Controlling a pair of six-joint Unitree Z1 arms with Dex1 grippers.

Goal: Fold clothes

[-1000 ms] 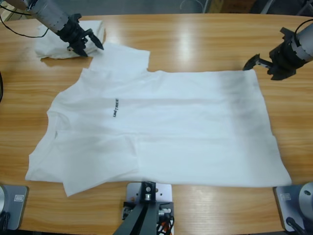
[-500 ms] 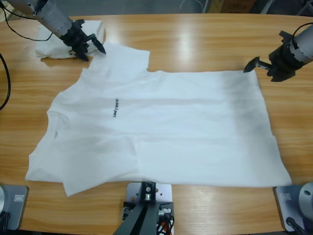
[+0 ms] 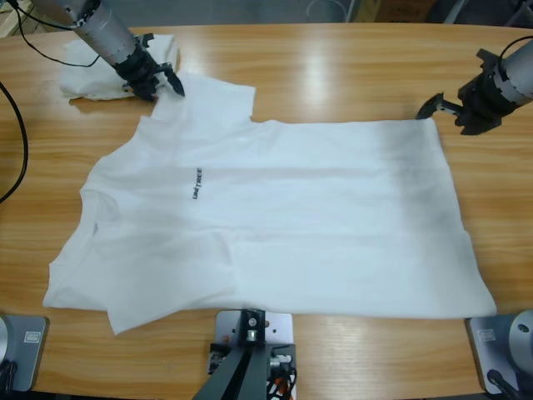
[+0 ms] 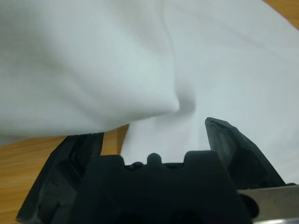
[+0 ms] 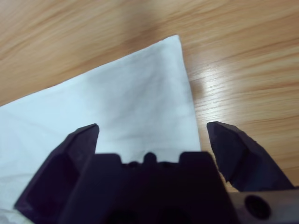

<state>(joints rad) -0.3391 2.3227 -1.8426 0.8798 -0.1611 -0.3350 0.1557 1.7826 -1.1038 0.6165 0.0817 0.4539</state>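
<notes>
So far no fold shows in the plain white short-sleeved cotton T-shirt with a small dark line of lettering on its chest (image 3: pixel 275 221): it lies spread flat on the long wooden worktop (image 3: pixel 333 71), collar end toward the left arm, hem toward the right arm, with only some rumpling at the sleeve nearest the camera. Judging from this, the task is at its very start, with every fold of this shirt left to do.

The left gripper (image 3: pixel 158 79) sits at the far sleeve of the spread shirt, released, its black jaws apart with white cloth lying ahead of and between them in its wrist view; nothing is pinched yet. Just behind that gripper lies a folded stack of plain white cotton cloth (image 3: pixel 87 75), seemingly another T-shirt.

The right gripper (image 3: pixel 445 107) is also released, jaws wide apart, hovering just beside the far hem corner of the shirt; its wrist view shows that corner pointing out ahead between the jaws, ungrasped.

No container is in view.
</notes>
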